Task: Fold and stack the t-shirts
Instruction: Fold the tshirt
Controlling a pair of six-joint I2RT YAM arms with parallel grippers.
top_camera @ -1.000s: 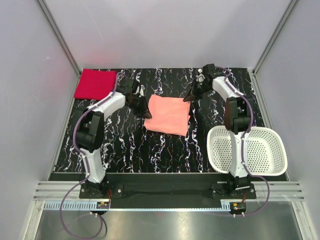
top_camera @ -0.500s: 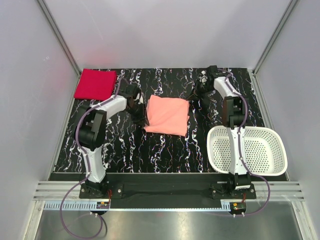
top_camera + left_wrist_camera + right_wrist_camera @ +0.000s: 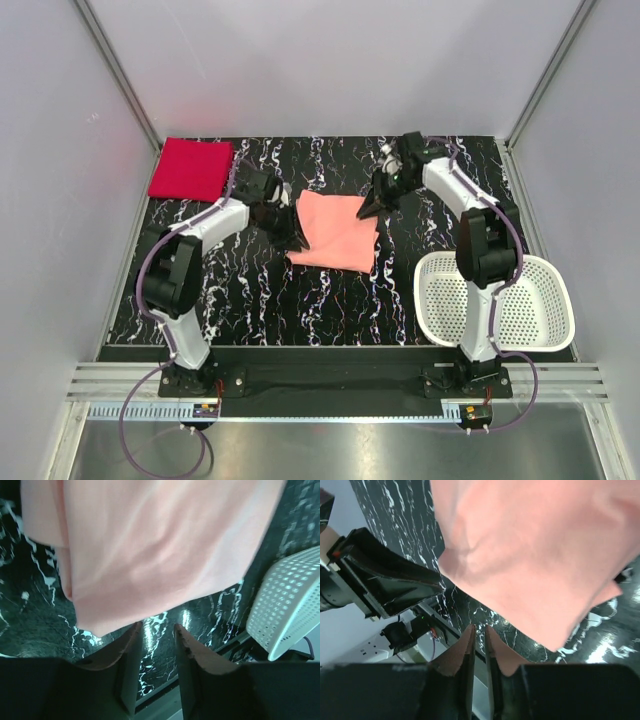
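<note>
The salmon t-shirt (image 3: 335, 230) lies folded as a rectangle mid-table; it fills the top of the left wrist view (image 3: 150, 545) and the right wrist view (image 3: 535, 555). The crimson t-shirt (image 3: 190, 167) lies folded at the back left corner. My left gripper (image 3: 288, 236) is at the salmon shirt's left edge; its jaws (image 3: 156, 627) stand apart with only table between them, just off the shirt's corner. My right gripper (image 3: 368, 205) is at the shirt's back right corner; its jaws (image 3: 479, 628) are nearly together and hold nothing.
A white perforated basket (image 3: 520, 300) stands at the front right beside the right arm, also in the left wrist view (image 3: 290, 605). Grey walls close in the black marbled table (image 3: 260, 300). The left arm (image 3: 385, 580) shows in the right wrist view.
My right gripper rose higher and shifted slightly leftward above the salmon shirt's back right corner. My left gripper shifted slightly along the shirt's left edge. The shirts have not moved.
</note>
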